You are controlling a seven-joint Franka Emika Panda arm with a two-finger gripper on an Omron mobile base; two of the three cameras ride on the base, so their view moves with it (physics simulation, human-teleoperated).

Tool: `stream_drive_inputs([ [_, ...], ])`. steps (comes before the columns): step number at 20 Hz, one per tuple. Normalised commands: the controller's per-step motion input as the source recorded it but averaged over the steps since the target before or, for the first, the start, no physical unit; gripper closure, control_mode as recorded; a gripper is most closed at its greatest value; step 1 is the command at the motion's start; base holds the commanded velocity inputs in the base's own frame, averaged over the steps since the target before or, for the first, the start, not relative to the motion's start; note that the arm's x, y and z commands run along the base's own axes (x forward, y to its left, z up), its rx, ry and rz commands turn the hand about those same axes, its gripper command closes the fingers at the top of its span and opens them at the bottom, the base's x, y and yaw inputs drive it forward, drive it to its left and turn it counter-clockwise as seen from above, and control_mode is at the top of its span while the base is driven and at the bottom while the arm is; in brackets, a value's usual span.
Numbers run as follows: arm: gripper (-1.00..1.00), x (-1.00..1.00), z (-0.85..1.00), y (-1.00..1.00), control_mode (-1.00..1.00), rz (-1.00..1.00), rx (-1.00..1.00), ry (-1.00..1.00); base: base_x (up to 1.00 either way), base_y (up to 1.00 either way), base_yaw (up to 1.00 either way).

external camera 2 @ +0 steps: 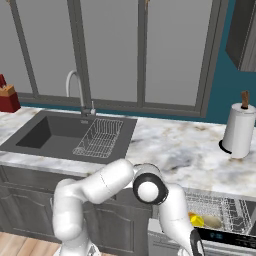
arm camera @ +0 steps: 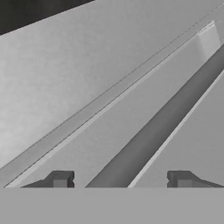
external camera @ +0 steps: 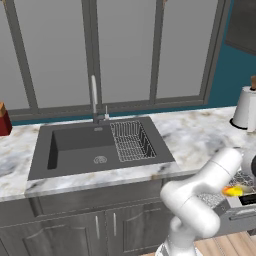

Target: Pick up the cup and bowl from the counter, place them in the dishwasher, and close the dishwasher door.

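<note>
Marbled tabletop (external camera 2: 175,150) runs past the sink (external camera: 75,150); below, the dishwasher (external camera 2: 220,212) rack holds a yellow cup (external camera 2: 196,219). The hand (arm camera: 118,179) gapes wide, empty.

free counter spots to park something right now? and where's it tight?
Bare counter runs between the sink and the paper towel roll; another patch lies between the sink and the red block. Tight: the dishwasher rack, with a yellow item and the arm over it.

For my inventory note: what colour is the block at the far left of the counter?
The block is dark red with a tan top, best seen in the right base view.
</note>
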Motion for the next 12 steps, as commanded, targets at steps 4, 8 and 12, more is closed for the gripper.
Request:
stream_drive_inputs([
  [4,-1.0,1.0,0.0,0.0,-1.0,-0.13,-0.04,0.09,0.0,0.0,0.0],
  [8,-1.0,1.0,0.0,0.0,-1.0,-0.12,-0.04,0.1,0.0,0.0,0.0],
  [12,-1.0,1.0,0.0,0.0,-1.0,-0.11,-0.02,0.09,0.0,0.0,0.0],
])
